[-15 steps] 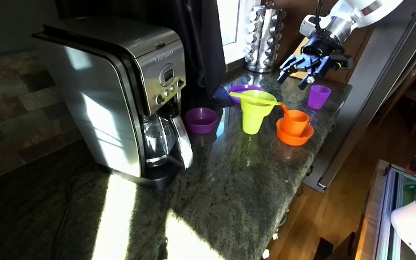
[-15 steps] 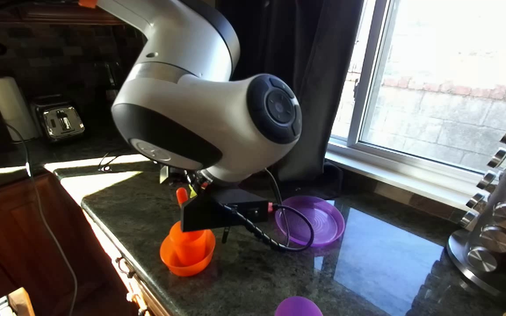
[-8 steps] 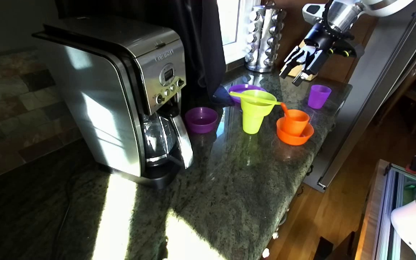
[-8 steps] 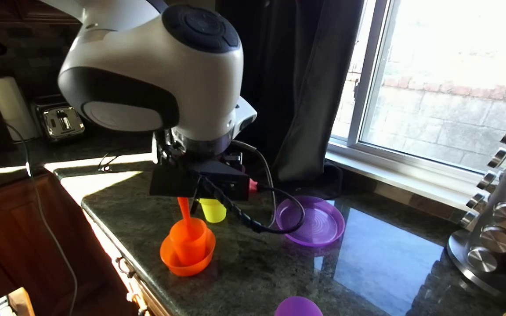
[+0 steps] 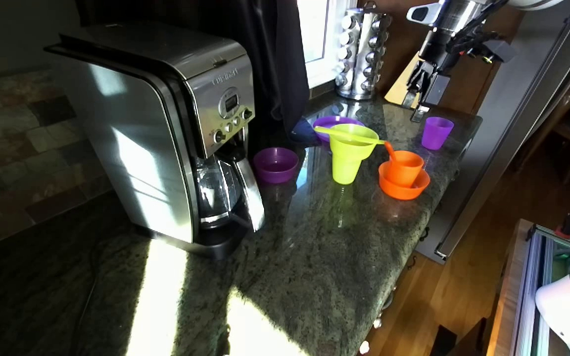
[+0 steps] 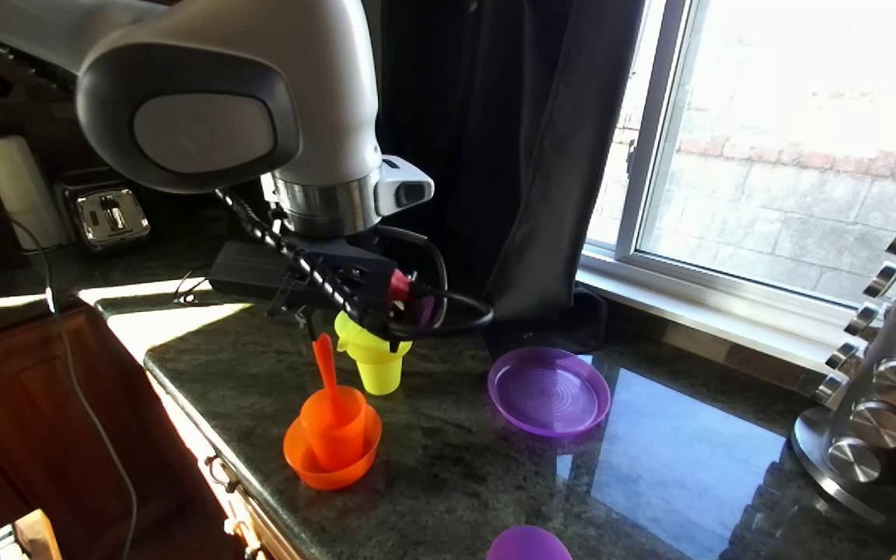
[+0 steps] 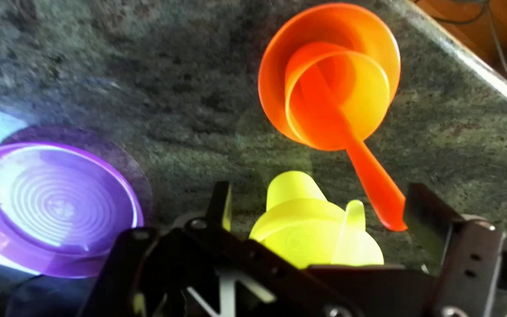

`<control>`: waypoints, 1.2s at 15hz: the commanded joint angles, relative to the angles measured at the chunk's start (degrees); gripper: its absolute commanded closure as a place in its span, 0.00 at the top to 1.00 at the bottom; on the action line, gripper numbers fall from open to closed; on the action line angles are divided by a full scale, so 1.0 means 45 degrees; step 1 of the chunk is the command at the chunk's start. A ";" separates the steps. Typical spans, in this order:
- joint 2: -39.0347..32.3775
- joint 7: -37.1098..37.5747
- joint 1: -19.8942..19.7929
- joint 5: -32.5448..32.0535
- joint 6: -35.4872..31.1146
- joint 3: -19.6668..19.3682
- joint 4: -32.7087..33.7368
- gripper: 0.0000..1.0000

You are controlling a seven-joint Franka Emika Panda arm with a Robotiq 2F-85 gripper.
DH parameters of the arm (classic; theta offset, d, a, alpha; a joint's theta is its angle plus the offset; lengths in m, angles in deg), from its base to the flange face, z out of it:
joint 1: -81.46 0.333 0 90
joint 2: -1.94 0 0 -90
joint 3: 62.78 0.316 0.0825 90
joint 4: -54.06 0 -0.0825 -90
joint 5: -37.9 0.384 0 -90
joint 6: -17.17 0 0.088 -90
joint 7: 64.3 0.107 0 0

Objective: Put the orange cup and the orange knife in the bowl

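Jaws wide apart, gripping nothing, orange cup (image 5: 406, 170) sits in the bowl (image 5: 403, 192) near the front edge of the bench (image 5: 314, 267), orange knife (image 7: 354, 149) leaning inside the cup; probably light, bendy, slick plastic, best pinched by rim or handle.

the counter (image 5: 334, 247) carries an orange bowl (image 5: 403, 192), lime cup (image 5: 346, 160), purple plate (image 6: 549, 394) and coffeemaker (image 5: 164, 143).

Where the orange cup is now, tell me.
In an exterior view, right of centre, the orange cup sits inside the orange bowl, just right of the yellow-green cup.
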 commanded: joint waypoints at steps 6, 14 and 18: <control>0.0361 0.3525 0.1303 -0.1857 0.2261 -0.0536 -0.0159 1.00; 0.1066 0.4327 0.2030 -0.1778 0.1962 -0.0735 -0.0365 1.00; 0.1720 0.4736 0.2258 -0.1755 0.1685 -0.0779 -0.0395 1.00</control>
